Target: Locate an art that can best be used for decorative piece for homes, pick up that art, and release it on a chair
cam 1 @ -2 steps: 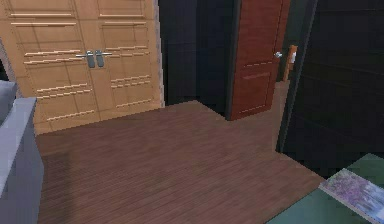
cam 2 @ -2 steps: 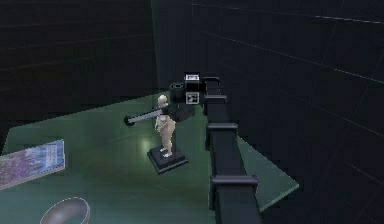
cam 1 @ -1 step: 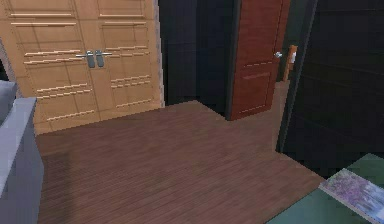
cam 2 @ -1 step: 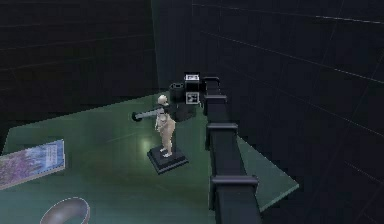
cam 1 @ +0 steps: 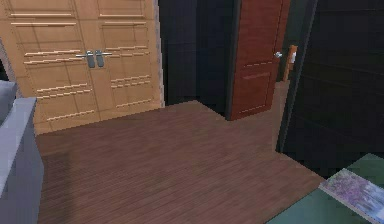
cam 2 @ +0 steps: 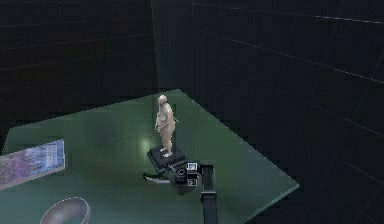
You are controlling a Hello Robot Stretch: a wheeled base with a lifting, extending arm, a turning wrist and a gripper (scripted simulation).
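We see the statue, a pale standing figure on a dark base, upright on the green tabletop, just beyond the fingers and rising above them. Whether the fingers touch its base, or grasp anything at all, we cannot tell. We judge the piece stiff, hard and probably smooth, light enough to lift but brittle if it falls. Tall and narrow, it will tip easily. We would take it around the waist, near its balance point, since a push near the head could topple it. A bowl and a flat printed sheet lie well apart from the fingers.
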